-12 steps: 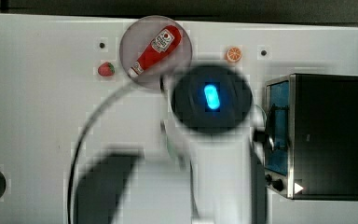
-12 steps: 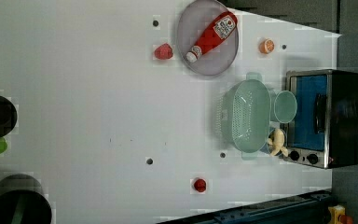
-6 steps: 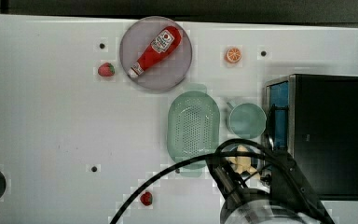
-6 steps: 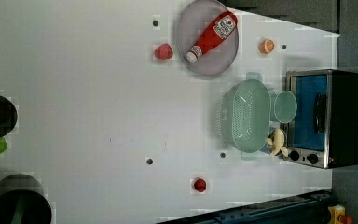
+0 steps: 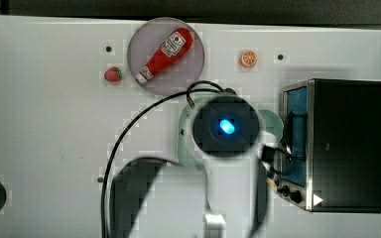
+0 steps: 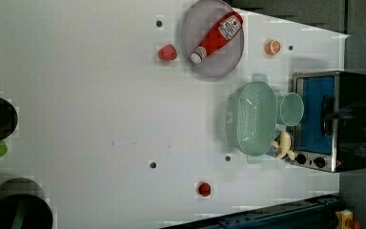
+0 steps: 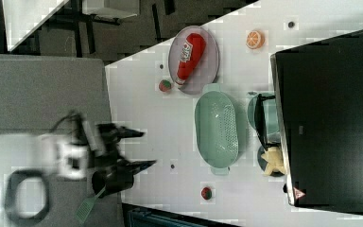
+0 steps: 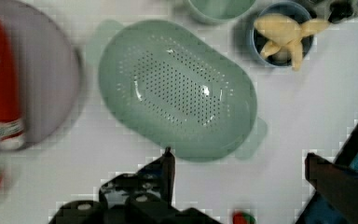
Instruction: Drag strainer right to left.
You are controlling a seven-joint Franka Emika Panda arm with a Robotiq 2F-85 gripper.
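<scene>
- Since the frame half a second back, the arm has swung up the top view: its round wrist housing, then at the lower right edge, now sits over the strainer [image 5: 185,148] and covers most of it. The strainer itself has not shifted in the left view.
- Gripper [image 7: 144,149]: fingers spread wide, one tip well apart from the other in the right view. Nothing between them, nothing touched.
- In the right view the gripper hangs off the table's edge, with the strainer [image 7: 216,128] well apart at its 3 o'clock.
- Wrist view: the two dark fingers [image 8: 165,170] frame the shot, and the strainer [image 8: 177,91] lies open side up on bare table [image 8: 279,116], clear of both tips.
- Strainer position, left view: strainer [image 6: 252,118] long axis running 12 to 6 o'clock, just beside the toaster oven [image 6: 331,119].
- Mug [image 6: 291,109] sits at the strainer's 3 o'clock, between it and the oven; whether they touch I cannot tell.
- Small bowl with a yellow item [image 6: 283,144] lies at the strainer's 4 o'clock.
- Grey plate [image 6: 212,67] carrying a ketchup bottle [image 6: 218,31] lies near its 11 o'clock, apart from it.
- Strawberry [image 6: 167,52] sits at the plate's 9 o'clock; orange slice [image 6: 272,46] at the plate's 3 o'clock.
</scene>
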